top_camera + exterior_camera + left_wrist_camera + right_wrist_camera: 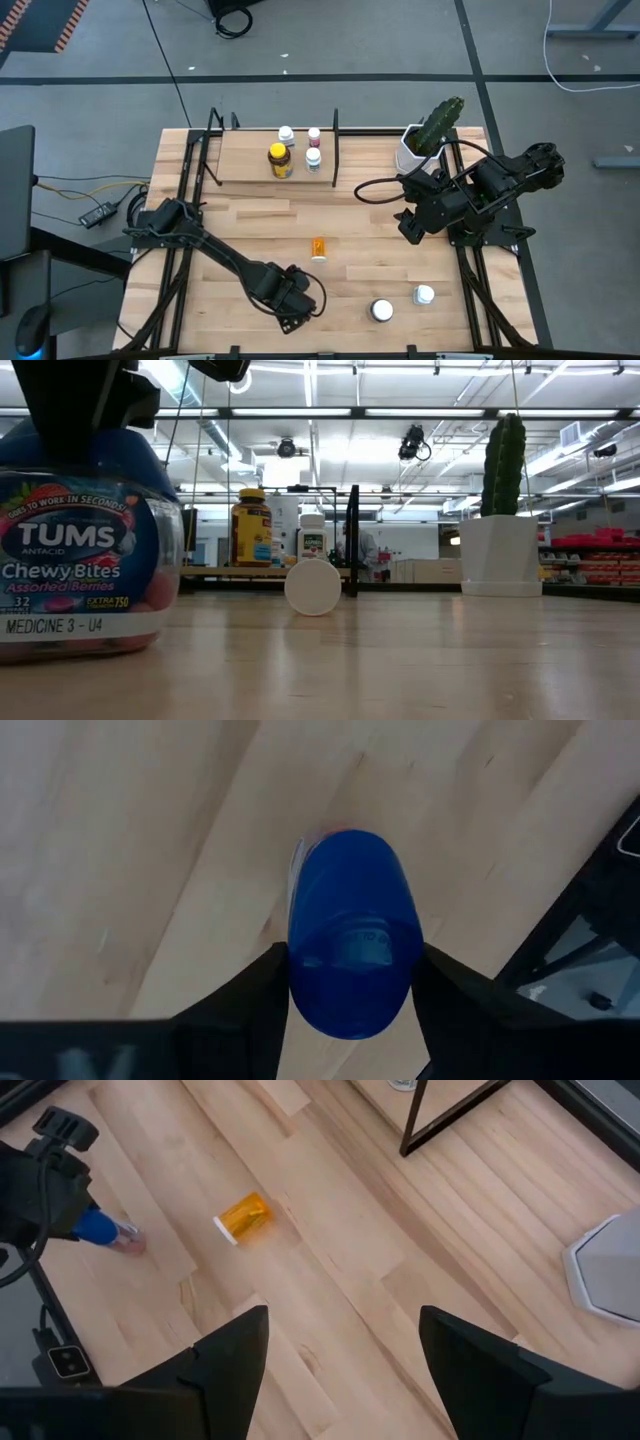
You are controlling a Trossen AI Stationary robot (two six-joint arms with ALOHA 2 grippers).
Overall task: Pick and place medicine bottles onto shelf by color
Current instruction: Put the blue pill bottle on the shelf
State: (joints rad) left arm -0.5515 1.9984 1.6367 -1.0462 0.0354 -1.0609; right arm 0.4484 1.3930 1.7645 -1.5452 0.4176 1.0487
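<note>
While the right hand (340, 1370) waits open, the left hand (350, 995) brackets the blue bottle (352, 940), grip unclear

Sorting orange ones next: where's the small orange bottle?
The small orange bottle lies mid-table in the high view, between the shelf and two white-capped bottles.
</note>
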